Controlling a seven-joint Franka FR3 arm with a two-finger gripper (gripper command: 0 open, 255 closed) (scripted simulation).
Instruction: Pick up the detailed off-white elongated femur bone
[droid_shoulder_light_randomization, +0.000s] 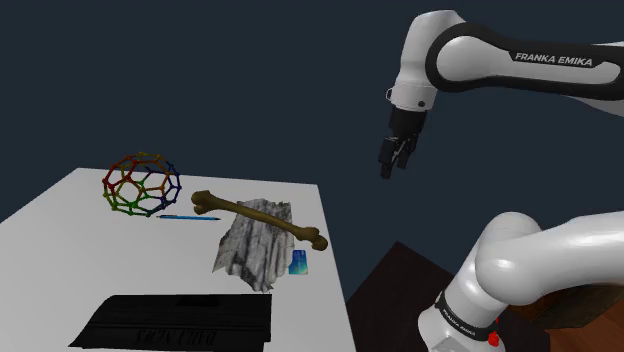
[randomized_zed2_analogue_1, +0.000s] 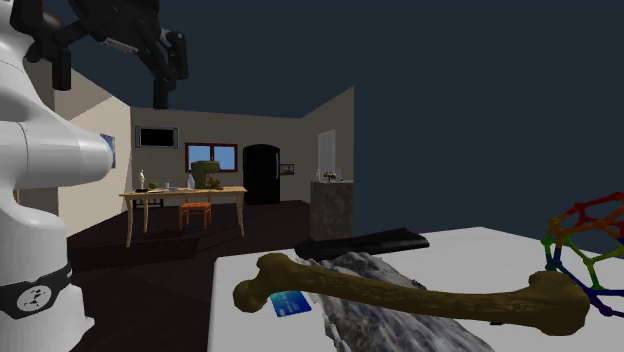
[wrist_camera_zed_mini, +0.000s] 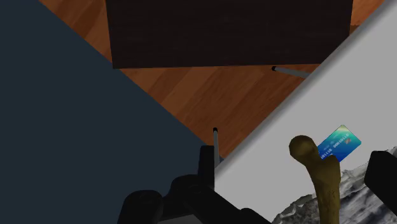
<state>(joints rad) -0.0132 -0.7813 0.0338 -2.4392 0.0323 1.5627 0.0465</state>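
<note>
The femur bone (droid_shoulder_light_randomization: 262, 219) is olive-tan with knobbed ends. It lies slanted on the white table (droid_shoulder_light_randomization: 60, 245), resting across a grey crumpled lump (droid_shoulder_light_randomization: 252, 251). In the second exterior view the bone (randomized_zed2_analogue_1: 420, 297) runs across the foreground. My black gripper (droid_shoulder_light_randomization: 393, 157) hangs open in the air, well above the table and beyond its edge at the shoulder view's right, with nothing held. In the wrist view one knob of the bone (wrist_camera_zed_mini: 306, 149) shows far below, between the spread fingers of the gripper (wrist_camera_zed_mini: 294, 162). The gripper (randomized_zed2_analogue_1: 160, 72) also hangs high at the second exterior view's top left.
A blue card (droid_shoulder_light_randomization: 298, 263) lies by the bone's near end. A multicoloured wire-frame ball (droid_shoulder_light_randomization: 140, 184) and a blue pen (droid_shoulder_light_randomization: 185, 217) sit at the far side. A flat black slab (droid_shoulder_light_randomization: 175, 320) lies at the front. Wooden floor (wrist_camera_zed_mini: 191, 95) lies beyond the table edge.
</note>
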